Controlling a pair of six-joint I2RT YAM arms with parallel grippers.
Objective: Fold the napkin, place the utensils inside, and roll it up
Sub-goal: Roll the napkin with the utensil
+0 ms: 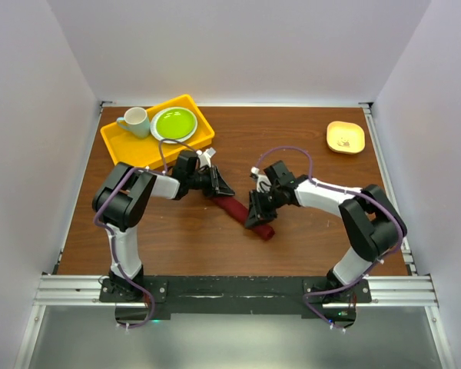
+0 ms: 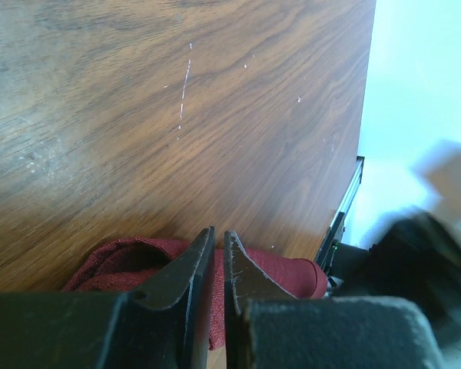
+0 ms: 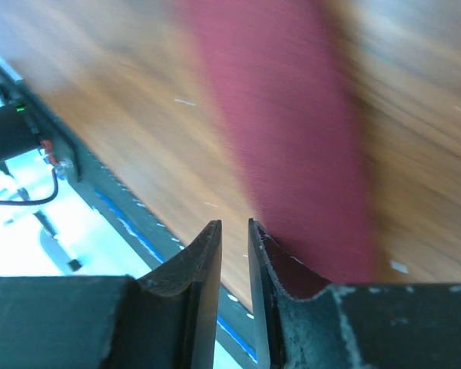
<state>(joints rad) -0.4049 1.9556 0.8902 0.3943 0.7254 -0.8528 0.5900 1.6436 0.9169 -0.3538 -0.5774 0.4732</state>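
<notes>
From above, the napkin (image 1: pixel 232 208) lies just below the middle of the wooden table (image 1: pixel 307 238). It is gathered into a narrow dark red strip. Its long axis runs on a diagonal, one end pointing to the upper left and the other to the lower right of the frame.

Your left gripper (image 1: pixel 221 187) sits at the upper-left end of the strip and your right gripper (image 1: pixel 255 217) near its lower-right end.

In the left wrist view, the left gripper (image 2: pixel 217 234) has its jaws close together with only a thin slit between them. The napkin (image 2: pixel 123 257) lies across the bottom of that frame, under and behind the fingers, whose tips reach past its edge over bare wood. You cannot tell whether any cloth is pinched.

In the right wrist view, which is blurred, the right gripper (image 3: pixel 234 227) also shows a narrow slit. Nothing is visible between its tips. The napkin (image 3: pixel 292 138) runs from the top of the frame down behind the right-hand finger. You cannot tell whether it is held.

At the upper left of the overhead view, a yellow tray (image 1: pixel 119 142) holds a pale mug (image 1: pixel 136 121) and a green plate (image 1: pixel 174 122). A small yellow dish (image 1: pixel 345 137) sits at the upper right.
</notes>
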